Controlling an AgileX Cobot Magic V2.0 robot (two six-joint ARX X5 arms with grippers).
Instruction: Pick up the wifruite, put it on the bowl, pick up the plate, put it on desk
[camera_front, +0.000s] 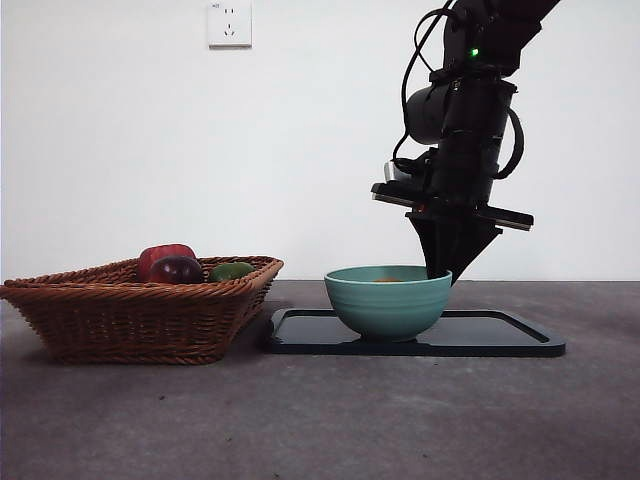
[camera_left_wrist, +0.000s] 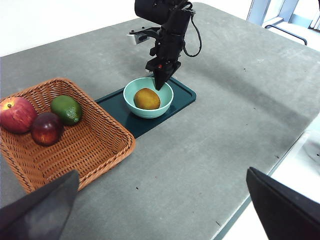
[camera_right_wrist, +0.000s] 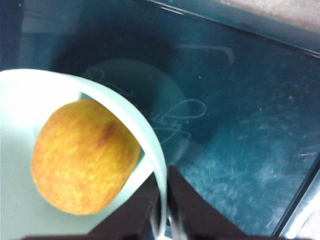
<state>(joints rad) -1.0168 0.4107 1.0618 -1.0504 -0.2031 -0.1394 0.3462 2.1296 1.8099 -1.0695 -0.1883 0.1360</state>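
Jaws of the right gripper (camera_right_wrist: 162, 220) pinch the pale rim of the bowl (camera_front: 388, 298), one inside, one outside; the wifruite (camera_left_wrist: 147, 99) lies in that bowl, on a glossy tray (camera_front: 500, 335). Left gripper (camera_left_wrist: 160, 210) waits spread wide. Mottled grey bench (camera_front: 400, 420), white wall (camera_front: 120, 150) beyond the bowl

You've got an orange-yellow fruit (camera_left_wrist: 147, 99) with a brownish blush and fine speckling, sitting in a pale teal bowl (camera_left_wrist: 165, 102) with faint ridges outside. Under it the tray (camera_left_wrist: 182, 92) reads glossy black from the front, dark teal from above, with a faint pale scrawl printed on it. The basket (camera_left_wrist: 95, 142) is tan-brown wicker weave; in it you have a red apple (camera_left_wrist: 17, 114), a dark maroon fruit (camera_left_wrist: 46, 128) and a green one (camera_left_wrist: 66, 109). The bench (camera_left_wrist: 240, 90) is mottled grey, the jaws black.
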